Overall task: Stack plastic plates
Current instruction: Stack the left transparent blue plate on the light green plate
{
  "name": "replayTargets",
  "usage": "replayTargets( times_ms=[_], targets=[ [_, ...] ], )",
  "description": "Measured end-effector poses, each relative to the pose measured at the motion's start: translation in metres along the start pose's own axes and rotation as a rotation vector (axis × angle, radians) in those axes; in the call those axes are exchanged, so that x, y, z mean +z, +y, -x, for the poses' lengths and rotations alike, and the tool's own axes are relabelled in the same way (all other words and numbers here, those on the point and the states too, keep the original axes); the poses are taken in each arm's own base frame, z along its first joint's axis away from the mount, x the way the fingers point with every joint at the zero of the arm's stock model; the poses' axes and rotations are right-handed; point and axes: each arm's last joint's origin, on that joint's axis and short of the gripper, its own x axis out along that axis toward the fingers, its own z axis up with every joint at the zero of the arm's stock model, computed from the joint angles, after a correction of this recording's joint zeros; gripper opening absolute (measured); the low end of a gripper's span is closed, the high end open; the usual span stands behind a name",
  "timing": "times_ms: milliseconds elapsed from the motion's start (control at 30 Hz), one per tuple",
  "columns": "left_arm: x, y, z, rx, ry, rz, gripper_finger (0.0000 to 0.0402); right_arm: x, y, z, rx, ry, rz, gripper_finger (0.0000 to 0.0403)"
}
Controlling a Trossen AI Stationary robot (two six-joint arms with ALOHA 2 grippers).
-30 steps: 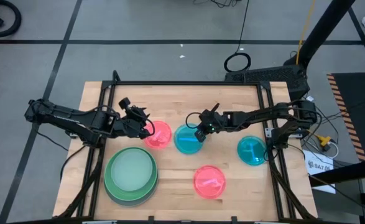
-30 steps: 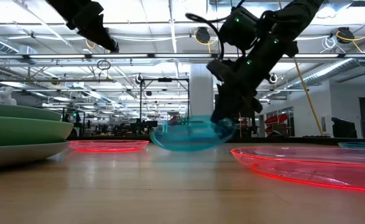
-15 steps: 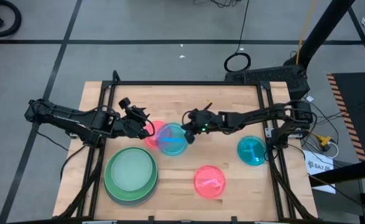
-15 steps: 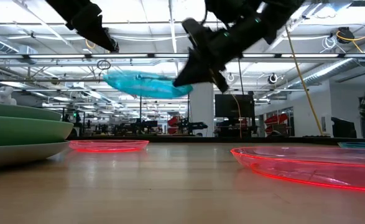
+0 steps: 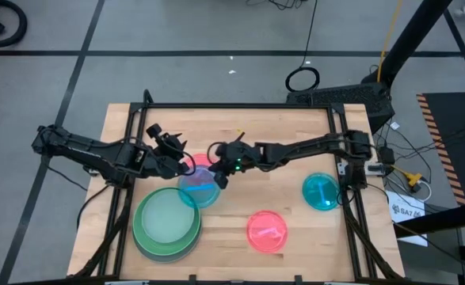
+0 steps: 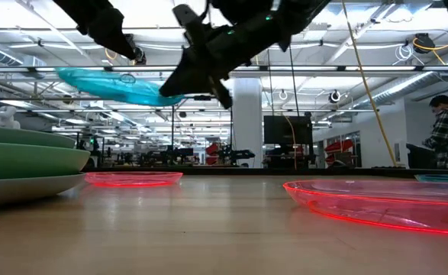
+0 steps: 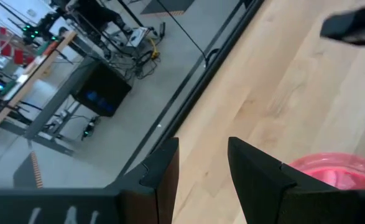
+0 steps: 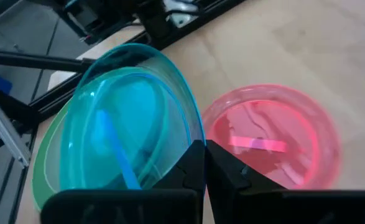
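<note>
We see the stack of large plates (image 5: pixel 166 222) near the table's front left corner, a pale green plate on top of a darker green and a grey one; it sits flat and waits for more. The left gripper (image 5: pixel 171 147) hovers just behind that stack, its fingers (image 7: pixel 252 176) apart and holding nothing, with a pink plate (image 7: pixel 341 171) on the wood just under it. The big change is in the middle: a second ago the teal plate (image 5: pixel 198 187) was just off the table near the centre, already in the right gripper, and now the gripper still (image 5: pixel 223 169) has its fingers pinched on the plate's rim and has carried it up and leftward, so it hangs tilted in the air, overlapping the back right edge of the stack; we judge the carry almost done, with only lowering and letting go left. Further right, a second pink plate (image 5: pixel 266 231) lies near the front edge, and another teal plate (image 5: pixel 322 192) lies near the right edge, both still to be gathered. The left gripper stands close to the carried plate's path and could get bumped; a person (image 6: pixel 445 137) shows far behind the table, well clear.
</note>
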Motion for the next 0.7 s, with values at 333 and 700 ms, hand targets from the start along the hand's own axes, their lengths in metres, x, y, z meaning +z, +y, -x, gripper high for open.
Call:
replayTargets(
  times_ms=[333, 700],
  targets=[
    [-0.001, -0.001, 0.008, 0.023, -0.032, -0.015, 0.0145, 0.005, 0.011, -0.044, 0.081, 0.037, 0.006, 0.0002],
    [-0.001, 0.004, 0.013, 0.021, -0.056, 0.016, 0.0145, 0.002, 0.020, -0.075, 0.110, 0.061, 0.019, 0.0002]
  ],
)
